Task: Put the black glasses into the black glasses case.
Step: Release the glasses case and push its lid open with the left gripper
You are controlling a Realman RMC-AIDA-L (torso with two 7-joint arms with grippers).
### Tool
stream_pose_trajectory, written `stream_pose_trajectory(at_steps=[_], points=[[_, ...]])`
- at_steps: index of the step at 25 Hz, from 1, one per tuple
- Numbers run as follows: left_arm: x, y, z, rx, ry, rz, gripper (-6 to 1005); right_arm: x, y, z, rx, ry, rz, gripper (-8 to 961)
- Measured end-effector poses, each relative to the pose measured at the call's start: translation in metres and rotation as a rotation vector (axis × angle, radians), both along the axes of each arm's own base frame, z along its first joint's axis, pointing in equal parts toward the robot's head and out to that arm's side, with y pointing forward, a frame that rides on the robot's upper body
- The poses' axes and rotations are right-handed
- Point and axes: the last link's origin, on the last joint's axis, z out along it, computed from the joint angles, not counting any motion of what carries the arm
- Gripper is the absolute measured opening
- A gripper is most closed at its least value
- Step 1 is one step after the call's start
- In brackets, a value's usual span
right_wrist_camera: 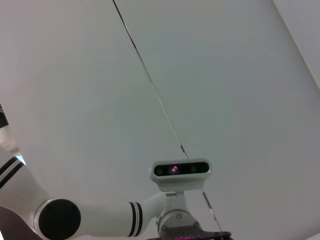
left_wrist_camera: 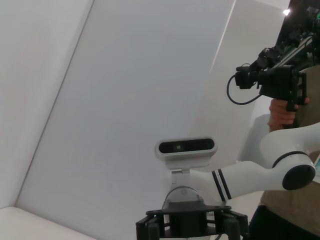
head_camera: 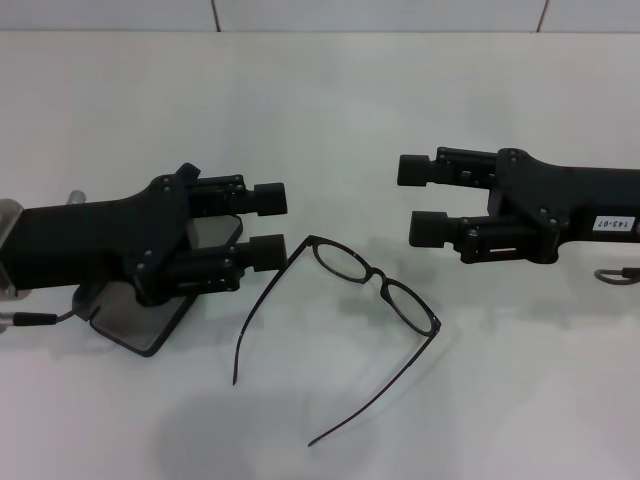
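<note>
The black glasses lie unfolded on the white table in the head view, lenses toward the far side, temple arms pointing to the near edge. The black glasses case lies open at the left, grey lining showing, mostly hidden under my left arm. My left gripper is open and empty, hovering over the case, its fingertips just left of the glasses' left lens. My right gripper is open and empty, above and right of the glasses. Neither wrist view shows the glasses or the case.
A grey cable loop hangs under my right arm. Both wrist views look across at the other arm's wrist camera and pale walls. A person holding a black camera rig stands at the side.
</note>
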Motion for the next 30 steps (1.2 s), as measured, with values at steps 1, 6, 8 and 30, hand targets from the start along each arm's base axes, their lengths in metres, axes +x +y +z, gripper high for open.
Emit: stream_pose_trajectory(at_steps=[1, 6, 8, 30], points=[[0.000, 0.000, 0.000, 0.000, 0.000, 0.000, 617, 0.000, 0.000, 0.000, 0.000, 0.000, 0.000, 824], [-0.001, 0.000, 0.000, 0.003, -0.001, 0.004, 615, 0.000, 0.000, 0.000, 0.003, 0.000, 0.001, 825], [-0.001, 0.000, 0.000, 0.003, -0.001, 0.004, 614, 0.000, 0.000, 0.000, 0.004, 0.000, 0.001, 825], [0.052, 0.043, 0.055, 0.218, 0.612, 0.298, 603, 0.051, -0.010, 0.029, 0.236, 0.123, -0.202, 825]])
